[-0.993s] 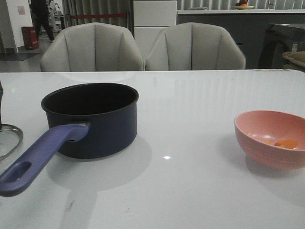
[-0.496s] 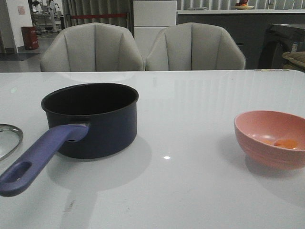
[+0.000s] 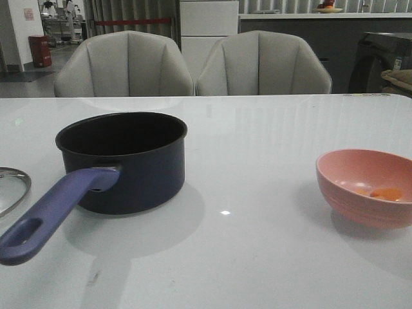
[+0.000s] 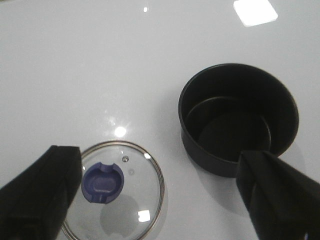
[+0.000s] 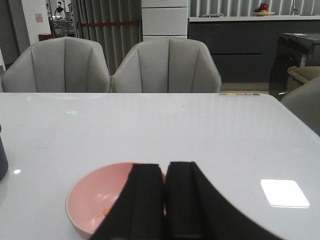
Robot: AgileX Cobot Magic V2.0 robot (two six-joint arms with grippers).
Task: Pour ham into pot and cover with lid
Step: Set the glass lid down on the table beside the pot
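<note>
Left gripper (image 4: 160, 200) spread wide, holding nothing; right gripper (image 5: 165, 200) closed (fingers pressed together).

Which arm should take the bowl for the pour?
Right. Its gripper, jaws shut, sits just in front of the bowl holding the ham, on the table's right side. The left gripper hangs open over the lid and pot, far from the bowl.
</note>
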